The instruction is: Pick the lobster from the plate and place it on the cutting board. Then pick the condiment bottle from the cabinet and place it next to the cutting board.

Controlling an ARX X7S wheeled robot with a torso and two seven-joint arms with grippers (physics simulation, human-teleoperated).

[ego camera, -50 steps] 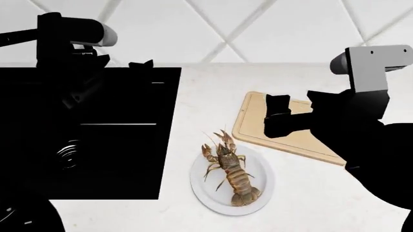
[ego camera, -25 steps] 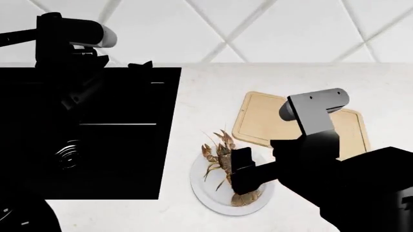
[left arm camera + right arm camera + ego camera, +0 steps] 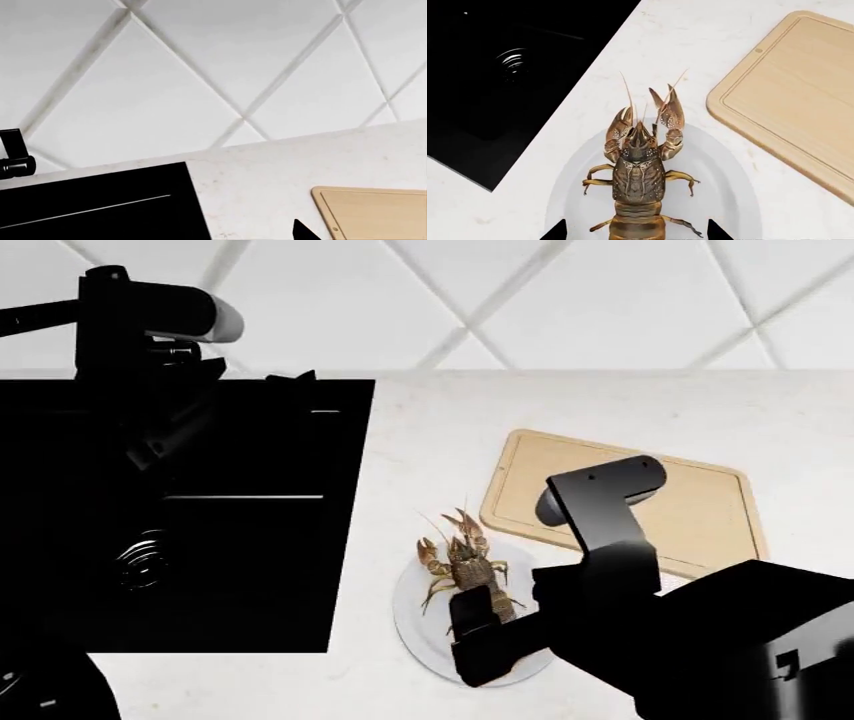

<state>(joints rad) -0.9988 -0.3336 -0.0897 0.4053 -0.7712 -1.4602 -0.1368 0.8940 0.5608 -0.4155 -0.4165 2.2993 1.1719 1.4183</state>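
— Where are your pincers?
— My left pincer (image 3: 291,375) hangs over the black sink (image 3: 240,540); jaws unreadable. My right pincer (image 3: 483,640) spreads open astride the lobster (image 3: 639,172) on the plate (image 3: 727,185).
— The cutting board (image 3: 694,510)?
— Bare, just right.

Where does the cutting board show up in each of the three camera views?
Head view: the cutting board lies right of centre, partly behind the right arm.
Left wrist view: only a corner shows, at the lower right edge.
Right wrist view: it fills the upper right, cut off by the frame.
Shared landmark: the black sink, in all three views.
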